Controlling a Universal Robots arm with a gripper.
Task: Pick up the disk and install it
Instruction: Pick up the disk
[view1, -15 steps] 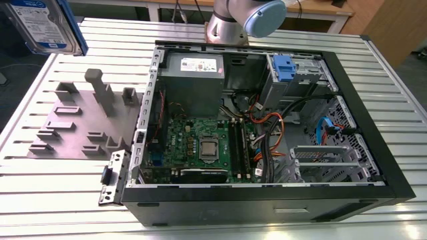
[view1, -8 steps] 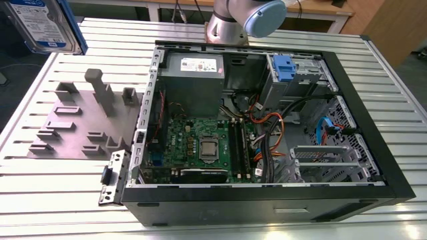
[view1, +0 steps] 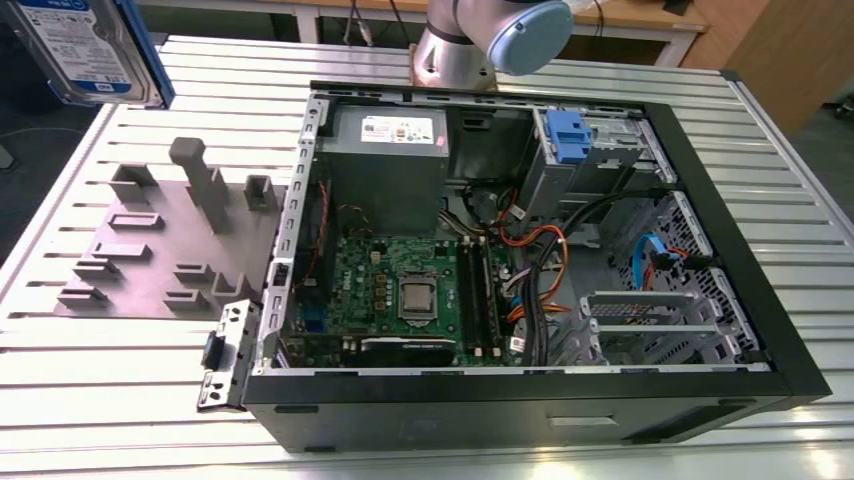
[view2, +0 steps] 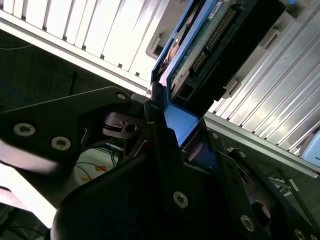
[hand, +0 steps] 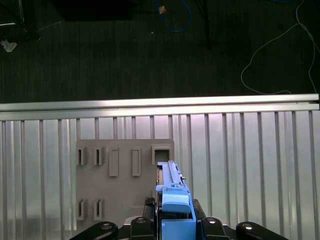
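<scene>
Exterior view: the disk (view1: 94, 50) is recorded aloft at 10 o'clock of the frame, clear of the desk (view1: 134, 400), label outward, its long axis run from 11 to 5 o'clock. The open computer case (view1: 747, 230) is placed toward 4 o'clock from it, and the grey fixture (view1: 147, 250) toward 6 o'clock. Second wrist view: the tool (view2: 175, 120) is seen pressed onto the blue end rail of the disk (view2: 210, 40), which is carried out lengthwise beyond the fingers. First wrist view: the disk (hand: 172, 190) is shown edge-on, pinched in the tool (hand: 175, 222), with the fixture (hand: 120, 200) and slatted desk (hand: 250, 165) lying beneath it.
</scene>
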